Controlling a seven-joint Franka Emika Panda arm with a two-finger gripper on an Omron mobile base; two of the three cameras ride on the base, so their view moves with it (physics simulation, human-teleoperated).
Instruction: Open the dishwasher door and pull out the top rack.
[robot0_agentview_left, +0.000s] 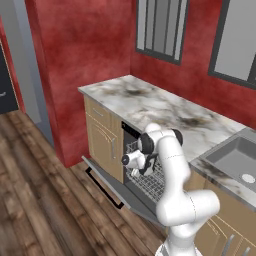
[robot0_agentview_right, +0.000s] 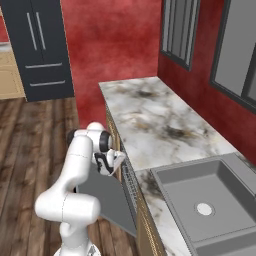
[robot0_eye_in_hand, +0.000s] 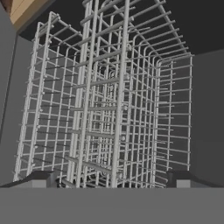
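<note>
I see the dishwasher door (robot0_agentview_left: 107, 182) partly open, sloping up and out over the wooden floor (robot0_agentview_left: 45, 200) with its black bar handle (robot0_agentview_left: 102, 187) along the outer edge. It sits under the marble bench (robot0_agentview_left: 150, 105), between a tan cabinet front (robot0_agentview_left: 102, 142) on one side and the sink (robot0_agentview_left: 235, 160) end of the bench on the other.

The top rack (robot0_agentview_left: 150, 175) is still inside the dark opening, its pale wire grid showing above the door. In my hand view the top rack spreads wide and close, wires running away toward the dark cavity, with the dishwasher's grey inner side walls visible to either side.

My claw (robot0_eye_in_hand: 112, 178) is right at the near rim of the rack, its two dark tips set wide apart at either side of the wires. I cannot tell whether either tip touches the rim; nothing is clamped between them. From the right base view the claw (robot0_agentview_right: 111, 164) hangs just at the front edge of the bench, above the door.
</note>
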